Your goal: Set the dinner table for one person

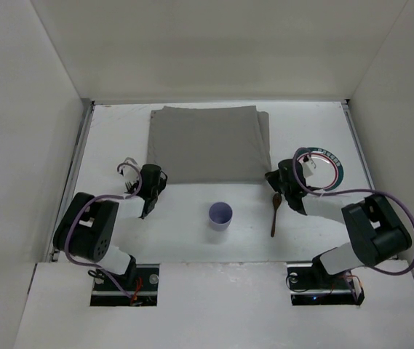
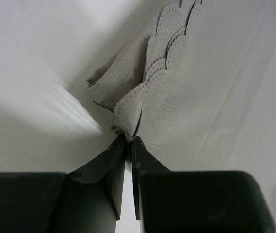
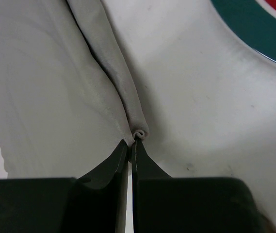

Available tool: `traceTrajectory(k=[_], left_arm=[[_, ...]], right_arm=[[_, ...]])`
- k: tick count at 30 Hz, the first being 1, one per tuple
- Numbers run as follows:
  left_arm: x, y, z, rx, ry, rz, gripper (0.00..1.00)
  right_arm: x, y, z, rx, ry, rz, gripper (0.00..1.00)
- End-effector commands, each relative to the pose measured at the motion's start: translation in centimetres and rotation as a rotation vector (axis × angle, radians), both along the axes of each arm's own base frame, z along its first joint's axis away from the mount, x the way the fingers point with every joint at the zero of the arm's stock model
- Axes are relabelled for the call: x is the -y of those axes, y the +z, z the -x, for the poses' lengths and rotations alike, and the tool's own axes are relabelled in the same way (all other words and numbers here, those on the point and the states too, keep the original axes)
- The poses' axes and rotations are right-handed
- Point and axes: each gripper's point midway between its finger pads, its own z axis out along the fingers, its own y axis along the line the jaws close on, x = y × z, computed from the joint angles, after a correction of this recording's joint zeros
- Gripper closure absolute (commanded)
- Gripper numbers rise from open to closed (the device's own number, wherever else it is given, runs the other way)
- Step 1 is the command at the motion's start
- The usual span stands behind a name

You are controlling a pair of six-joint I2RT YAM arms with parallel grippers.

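The dinner table (image 1: 185, 233) is the broad white surface filling the overhead view. A grey placemat (image 1: 210, 142) lies folded at its far middle.

The left gripper (image 1: 153, 177) is clenched on the mat's near-left corner. In the left wrist view its fingertips (image 2: 121, 145) pinch the scalloped layers, which bunch upward. The right gripper (image 1: 276, 179) is clamped on the near-right corner, with its fingertips (image 3: 123, 148) nipping the rolled fold.

A lavender cup (image 1: 220, 216) stands upright, mouth up, near the table's middle between the two arms. A wooden spoon (image 1: 274, 209) lies to its right. A plate (image 1: 337, 171) with a teal rim rests flat just beyond the right arm, partly hidden by it.
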Motion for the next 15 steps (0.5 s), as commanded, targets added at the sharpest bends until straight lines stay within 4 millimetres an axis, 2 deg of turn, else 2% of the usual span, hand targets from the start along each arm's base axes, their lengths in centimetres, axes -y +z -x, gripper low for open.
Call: traceTrajectory(k=[1,7,15], left_arm=[[-1.7,-1.5,3.3,-0.085,-0.001,-0.076,0.94],[-1.0,-0.7,5.6,-0.083,-0.076,-0.106,0.92],[-1.0,-0.6,6.4,-0.082,-0.100,-0.126,0.92]], right_arm=[[1.8,0.8,1.0,0.047,-0.065,0.003,0.97],[3.0,0.9,3.7,0.055,-0.077,-0.014,0.97],[3.9,1.5,5.1,0.059,-0.082,-0.002,0.97]])
